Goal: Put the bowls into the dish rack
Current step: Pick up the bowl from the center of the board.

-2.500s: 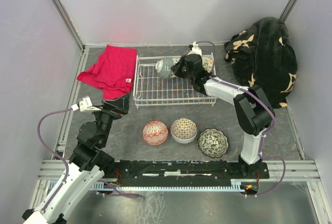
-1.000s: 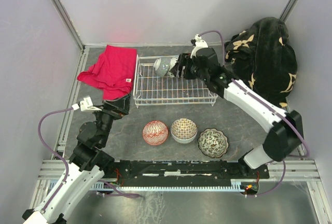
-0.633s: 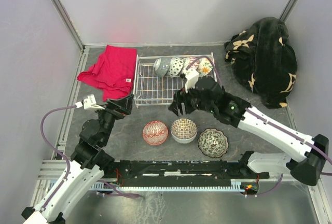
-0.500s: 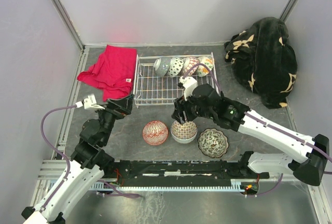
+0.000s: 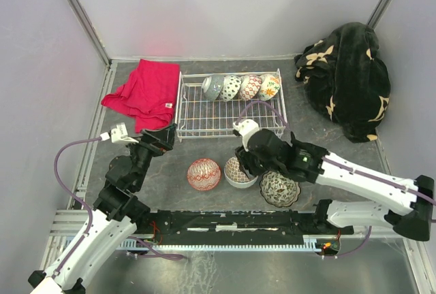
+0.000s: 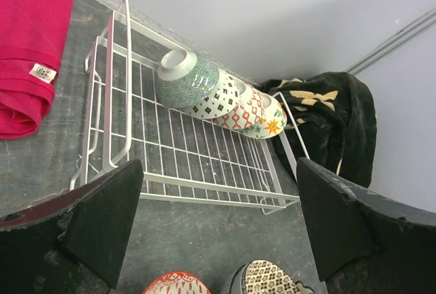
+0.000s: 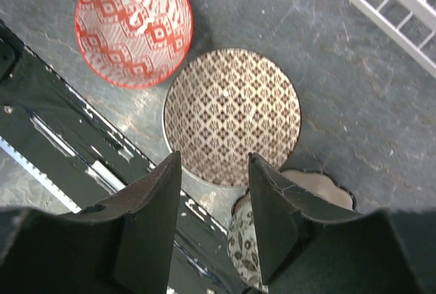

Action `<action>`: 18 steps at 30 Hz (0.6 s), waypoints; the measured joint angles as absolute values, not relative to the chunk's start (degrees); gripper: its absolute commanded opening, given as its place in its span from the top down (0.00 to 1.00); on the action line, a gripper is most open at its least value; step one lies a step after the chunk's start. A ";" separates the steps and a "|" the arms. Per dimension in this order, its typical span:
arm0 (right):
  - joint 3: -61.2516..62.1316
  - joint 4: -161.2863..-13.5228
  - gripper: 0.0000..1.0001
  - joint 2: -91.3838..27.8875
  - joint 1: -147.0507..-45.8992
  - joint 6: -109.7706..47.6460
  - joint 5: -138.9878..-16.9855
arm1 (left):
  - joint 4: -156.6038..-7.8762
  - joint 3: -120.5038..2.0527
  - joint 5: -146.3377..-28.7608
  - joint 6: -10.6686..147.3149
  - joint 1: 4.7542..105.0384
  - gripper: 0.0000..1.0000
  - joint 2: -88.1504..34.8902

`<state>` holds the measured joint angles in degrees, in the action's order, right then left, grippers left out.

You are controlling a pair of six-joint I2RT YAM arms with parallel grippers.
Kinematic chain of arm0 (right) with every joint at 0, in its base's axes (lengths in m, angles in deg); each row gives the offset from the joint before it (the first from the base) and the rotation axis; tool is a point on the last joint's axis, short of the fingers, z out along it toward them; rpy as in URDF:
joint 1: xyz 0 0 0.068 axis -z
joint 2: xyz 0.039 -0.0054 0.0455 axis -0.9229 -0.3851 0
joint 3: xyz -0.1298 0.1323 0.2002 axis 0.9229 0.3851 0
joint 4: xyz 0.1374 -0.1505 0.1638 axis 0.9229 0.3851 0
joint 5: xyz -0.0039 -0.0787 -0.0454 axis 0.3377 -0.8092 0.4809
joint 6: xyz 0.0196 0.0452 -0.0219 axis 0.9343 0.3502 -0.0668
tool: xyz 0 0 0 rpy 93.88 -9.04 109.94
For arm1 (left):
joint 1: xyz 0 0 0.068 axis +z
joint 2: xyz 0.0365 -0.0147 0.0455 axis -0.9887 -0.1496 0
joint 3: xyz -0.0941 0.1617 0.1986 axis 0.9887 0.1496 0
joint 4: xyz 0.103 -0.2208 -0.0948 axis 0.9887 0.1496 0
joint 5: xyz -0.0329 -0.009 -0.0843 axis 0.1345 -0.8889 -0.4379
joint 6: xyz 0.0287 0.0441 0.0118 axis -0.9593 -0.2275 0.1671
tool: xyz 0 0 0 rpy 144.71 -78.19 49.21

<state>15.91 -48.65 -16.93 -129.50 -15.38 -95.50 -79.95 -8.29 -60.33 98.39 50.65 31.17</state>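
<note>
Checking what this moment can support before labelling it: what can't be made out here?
- Top view: fingertips of the right gripper, hidden under its own arm; contact with the brown lattice bowl unclear.
- Right wrist: the floral bowl, mostly behind a finger.
- Left wrist: the red bowl, cut by the bottom edge.

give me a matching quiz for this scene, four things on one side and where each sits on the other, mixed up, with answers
Things:
1. red cloth
2. black blanket
3. red-patterned bowl
4. brown-patterned bowl

Places:
A. directly under the right gripper
B. left of the dish rack
C. right of the dish rack, in the far corner
D. leftmost bowl outside the rack

Pairs: 1-B, 2-C, 3-D, 4-A
</note>
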 measured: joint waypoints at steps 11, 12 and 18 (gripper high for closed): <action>25.92 -41.35 0.49 -8.84 -140.30 -5.54 -105.55 | -80.06 -8.29 -60.33 97.80 50.65 0.01 31.19; 26.51 -40.84 0.49 -8.99 -141.43 -4.42 -106.62 | -80.06 -8.29 -60.33 97.80 50.65 0.01 31.19; 28.37 -38.68 0.49 -11.55 -146.74 2.70 -114.16 | -80.04 -8.29 -60.35 97.80 50.65 0.01 31.63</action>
